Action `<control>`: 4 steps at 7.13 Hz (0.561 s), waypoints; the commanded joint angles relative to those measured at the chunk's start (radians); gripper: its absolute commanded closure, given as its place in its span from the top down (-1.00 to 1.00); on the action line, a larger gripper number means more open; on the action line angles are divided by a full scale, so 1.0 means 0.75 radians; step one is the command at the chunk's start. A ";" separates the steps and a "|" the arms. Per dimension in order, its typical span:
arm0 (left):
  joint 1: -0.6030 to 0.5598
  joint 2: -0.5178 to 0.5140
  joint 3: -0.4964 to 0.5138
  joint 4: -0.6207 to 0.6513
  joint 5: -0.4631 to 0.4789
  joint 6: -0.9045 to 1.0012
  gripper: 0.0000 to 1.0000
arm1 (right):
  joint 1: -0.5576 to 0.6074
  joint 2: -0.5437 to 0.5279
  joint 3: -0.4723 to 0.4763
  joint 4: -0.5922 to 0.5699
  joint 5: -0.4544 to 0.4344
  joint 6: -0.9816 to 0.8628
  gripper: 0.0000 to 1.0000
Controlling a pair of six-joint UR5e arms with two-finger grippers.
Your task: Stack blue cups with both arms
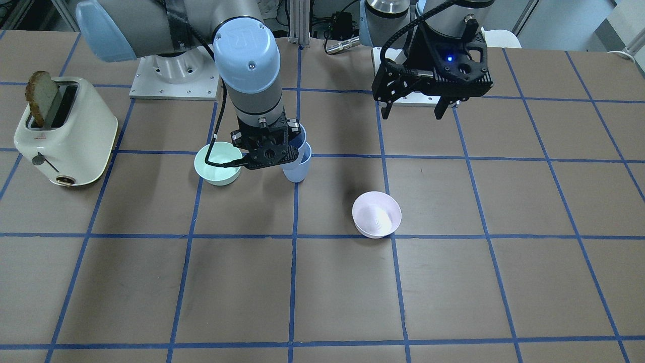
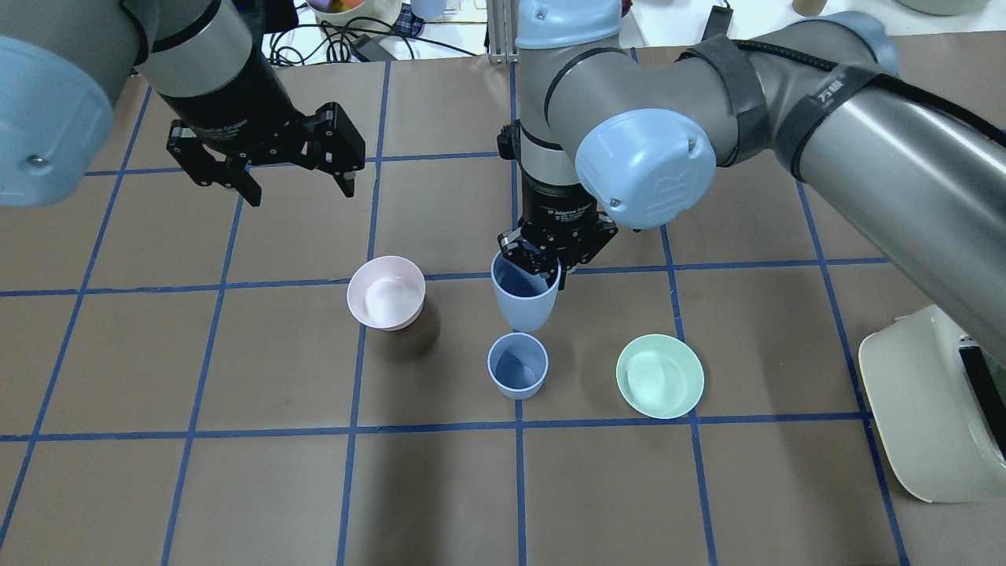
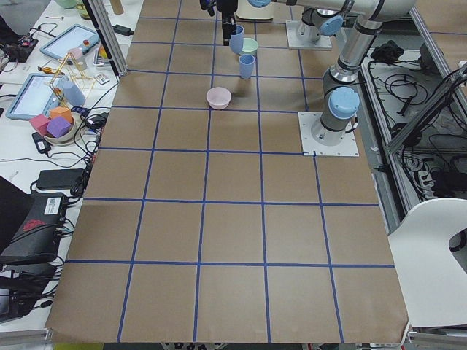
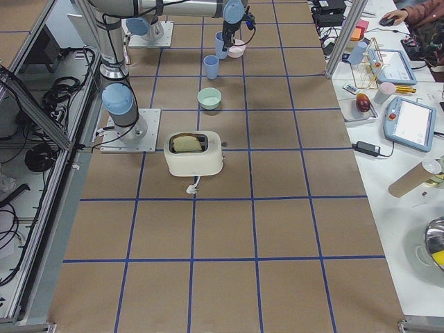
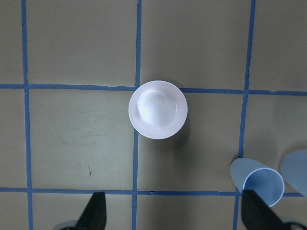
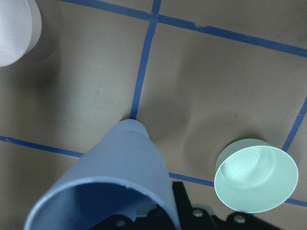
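Observation:
One blue cup (image 2: 518,365) stands upright on the table between the two bowls. My right gripper (image 2: 542,263) is shut on the rim of the second blue cup (image 2: 525,299) and holds it tilted in the air, just behind the standing one. In the front view the held cup (image 1: 301,137) is partly hidden behind the right gripper (image 1: 267,151), above the standing cup (image 1: 297,169). It fills the lower left of the right wrist view (image 6: 115,187). My left gripper (image 2: 295,185) is open and empty, high over the table's left side. Its wrist view shows the standing cup (image 5: 261,186).
A pale pink bowl (image 2: 386,292) sits left of the cups and a mint-green bowl (image 2: 659,376) sits to their right. A cream toaster (image 1: 65,131) with a slice of bread (image 1: 43,98) stands at the table's right end.

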State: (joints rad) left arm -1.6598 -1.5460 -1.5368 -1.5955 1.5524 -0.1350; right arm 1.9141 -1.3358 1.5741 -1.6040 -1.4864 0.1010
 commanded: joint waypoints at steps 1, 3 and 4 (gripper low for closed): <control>0.000 0.004 -0.006 0.000 0.000 0.000 1.00 | 0.009 0.000 0.034 -0.021 0.000 0.000 -1.00; 0.000 0.010 -0.011 -0.002 0.000 0.000 1.00 | 0.011 -0.002 0.077 -0.029 0.002 0.000 -1.00; 0.000 0.012 -0.013 -0.002 0.000 0.000 1.00 | 0.011 -0.002 0.088 -0.035 0.006 0.000 -1.00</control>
State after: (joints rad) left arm -1.6598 -1.5393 -1.5441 -1.5967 1.5524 -0.1350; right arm 1.9214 -1.3371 1.6269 -1.6253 -1.4845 0.1013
